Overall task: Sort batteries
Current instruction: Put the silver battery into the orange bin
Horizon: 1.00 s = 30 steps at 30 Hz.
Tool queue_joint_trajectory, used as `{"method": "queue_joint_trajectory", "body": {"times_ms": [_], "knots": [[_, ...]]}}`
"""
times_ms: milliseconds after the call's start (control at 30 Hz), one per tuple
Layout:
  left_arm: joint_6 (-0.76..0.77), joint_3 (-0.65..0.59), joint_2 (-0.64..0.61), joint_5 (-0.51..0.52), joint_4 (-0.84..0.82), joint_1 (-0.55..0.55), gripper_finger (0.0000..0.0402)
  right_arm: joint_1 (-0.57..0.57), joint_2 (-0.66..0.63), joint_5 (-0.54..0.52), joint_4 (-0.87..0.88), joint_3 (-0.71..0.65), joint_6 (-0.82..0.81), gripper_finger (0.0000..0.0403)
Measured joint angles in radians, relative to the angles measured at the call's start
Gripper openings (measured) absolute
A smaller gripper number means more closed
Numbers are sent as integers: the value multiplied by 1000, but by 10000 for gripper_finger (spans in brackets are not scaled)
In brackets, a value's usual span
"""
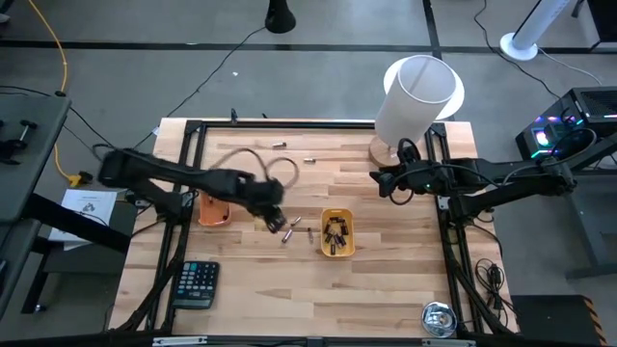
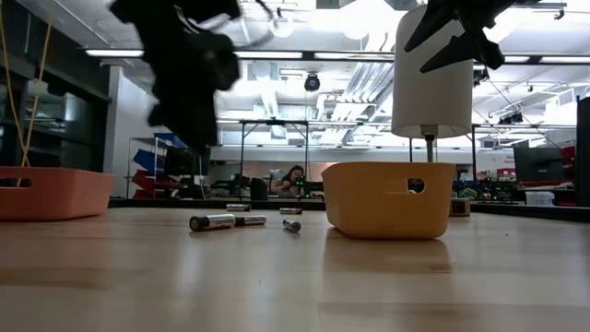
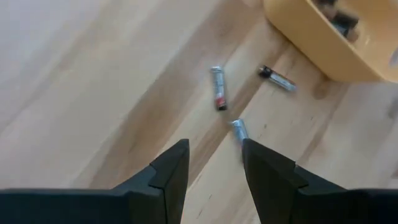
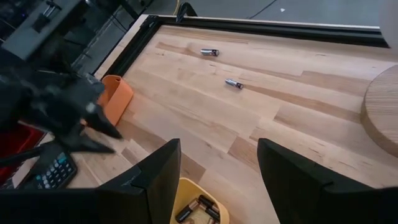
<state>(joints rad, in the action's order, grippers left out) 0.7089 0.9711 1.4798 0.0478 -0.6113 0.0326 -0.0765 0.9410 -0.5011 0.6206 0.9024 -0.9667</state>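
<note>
The left end effector (image 3: 214,165) hovers open over loose batteries (image 3: 218,88) beside the yellow tray (image 1: 336,232), ready to pick one, while the right end effector (image 4: 217,165) waits open.

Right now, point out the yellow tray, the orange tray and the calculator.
yellow tray (image 1: 349,249): high view, on its right rim.
orange tray (image 2: 51,194): low view, on its front wall.
calculator (image 1: 197,283): high view, on its keypad.

Batteries (image 2: 213,221) beside yellow tray (image 2: 387,196)
</note>
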Motion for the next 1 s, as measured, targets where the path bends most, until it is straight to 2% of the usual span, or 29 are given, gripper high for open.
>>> {"method": "queue_joint_trajectory", "body": {"times_ms": [200,400,600,767,867,1000], "knots": [[-32,194,259,-8,11,2,140,0,3,7,4,0,2,209],[-62,347,431,7,-47,7,140,0,3,24,12,0,2,209],[-72,365,509,22,-152,14,140,0,3,33,12,0,3,209],[-128,370,552,28,-145,14,137,0,3,33,18,0,5,209],[-212,371,563,31,-157,10,108,0,3,35,20,0,5,209],[-282,366,527,89,-226,-9,23,0,3,40,26,0,5,209]]}}
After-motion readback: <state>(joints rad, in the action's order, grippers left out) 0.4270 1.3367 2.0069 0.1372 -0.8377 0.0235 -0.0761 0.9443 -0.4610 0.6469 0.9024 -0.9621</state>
